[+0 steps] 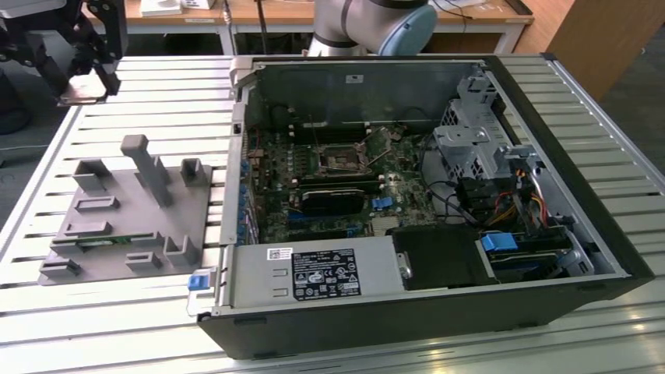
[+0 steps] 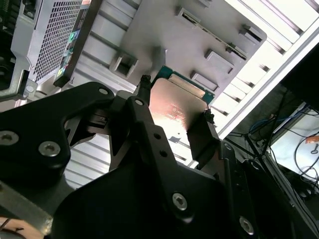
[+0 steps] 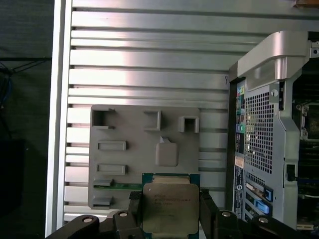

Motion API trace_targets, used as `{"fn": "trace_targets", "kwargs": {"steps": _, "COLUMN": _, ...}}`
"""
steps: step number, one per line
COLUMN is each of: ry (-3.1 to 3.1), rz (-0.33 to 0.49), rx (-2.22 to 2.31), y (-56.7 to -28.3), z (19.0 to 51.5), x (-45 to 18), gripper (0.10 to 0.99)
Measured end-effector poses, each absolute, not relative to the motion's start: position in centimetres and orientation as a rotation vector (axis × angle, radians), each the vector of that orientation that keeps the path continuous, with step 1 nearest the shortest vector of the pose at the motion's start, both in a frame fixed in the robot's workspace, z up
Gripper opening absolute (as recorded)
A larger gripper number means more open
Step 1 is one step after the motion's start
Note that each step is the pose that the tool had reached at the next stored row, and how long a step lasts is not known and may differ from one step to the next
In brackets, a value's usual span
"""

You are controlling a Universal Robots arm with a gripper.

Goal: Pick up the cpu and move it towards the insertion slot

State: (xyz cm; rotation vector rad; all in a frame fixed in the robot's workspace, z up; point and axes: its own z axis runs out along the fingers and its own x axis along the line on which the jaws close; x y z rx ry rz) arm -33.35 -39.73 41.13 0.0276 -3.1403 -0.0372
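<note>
With the gripper (image 3: 171,215) clamped on the cpu (image 3: 169,199) at the exterior view's far left, the carry step appears in hand, and reaching the insertion slot (image 1: 341,158) demands travel toward that view's right.

light: bright | glare: table slats (image 3: 149,55), cpu (image 2: 174,109) top washed pinkish | shadow: computer case (image 1: 353,93) interior dim

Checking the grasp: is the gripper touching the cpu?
Touching. In the first wrist view the gripper clamps the cpu by two opposite edges, with no gap visible.
</note>
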Motion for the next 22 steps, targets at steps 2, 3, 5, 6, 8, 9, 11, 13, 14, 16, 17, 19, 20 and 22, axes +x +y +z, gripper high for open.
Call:
{"fn": "trace_targets", "kwargs": {"steps": 2, "ry": -3.140, "rz": -0.037, "rx": 0.027, "y": -39.7, "z": 41.1, "x": -33.2, "gripper": 0.541}}
{"fn": "trace_targets", "kwargs": {"steps": 3, "ry": -3.140, "rz": -0.037, "rx": 0.028, "y": -39.7, "z": 41.1, "x": -33.1, "gripper": 0.541}}
{"fn": "trace_targets", "kwargs": {"steps": 5, "ry": -3.140, "rz": -0.037, "rx": 0.028, "y": -39.7, "z": 41.1, "x": -32.9, "gripper": 0.541}}
{"fn": "trace_targets", "kwargs": {"steps": 6, "ry": -3.140, "rz": -0.037, "rx": 0.028, "y": -39.7, "z": 41.1, "x": -32.8, "gripper": 0.541}}
{"fn": "trace_targets", "kwargs": {"steps": 8, "ry": -3.140, "rz": -0.037, "rx": 0.027, "y": -39.7, "z": 41.1, "x": -32.6, "gripper": 0.541}}
{"fn": "trace_targets", "kwargs": {"steps": 9, "ry": -3.140, "rz": -0.037, "rx": 0.028, "y": -39.7, "z": 41.1, "x": -32.4, "gripper": 0.541}}
{"fn": "trace_targets", "kwargs": {"steps": 11, "ry": -3.140, "rz": -0.037, "rx": 0.027, "y": -39.7, "z": 41.1, "x": -32.2, "gripper": 0.541}}
{"fn": "trace_targets", "kwargs": {"steps": 13, "ry": -3.140, "rz": -0.037, "rx": 0.028, "y": -39.7, "z": 41.1, "x": -31.9, "gripper": 0.541}}
{"fn": "trace_targets", "kwargs": {"steps": 14, "ry": -3.140, "rz": -0.037, "rx": 0.028, "y": -39.7, "z": 41.1, "x": -31.7, "gripper": 0.541}}
{"fn": "trace_targets", "kwargs": {"steps": 16, "ry": -3.140, "rz": -0.037, "rx": 0.028, "y": -39.7, "z": 41.1, "x": -31.4, "gripper": 0.541}}
{"fn": "trace_targets", "kwargs": {"steps": 17, "ry": -3.140, "rz": -0.037, "rx": 0.028, "y": -39.7, "z": 41.1, "x": -31.3, "gripper": 0.541}}
{"fn": "trace_targets", "kwargs": {"steps": 19, "ry": -3.140, "rz": -0.037, "rx": 0.028, "y": -39.7, "z": 41.1, "x": -31.0, "gripper": 0.541}}
{"fn": "trace_targets", "kwargs": {"steps": 20, "ry": -3.140, "rz": -0.037, "rx": 0.028, "y": -39.7, "z": 41.1, "x": -30.8, "gripper": 0.541}}
{"fn": "trace_targets", "kwargs": {"steps": 22, "ry": -3.140, "rz": -0.037, "rx": 0.027, "y": -39.7, "z": 41.1, "x": -30.4, "gripper": 0.541}}
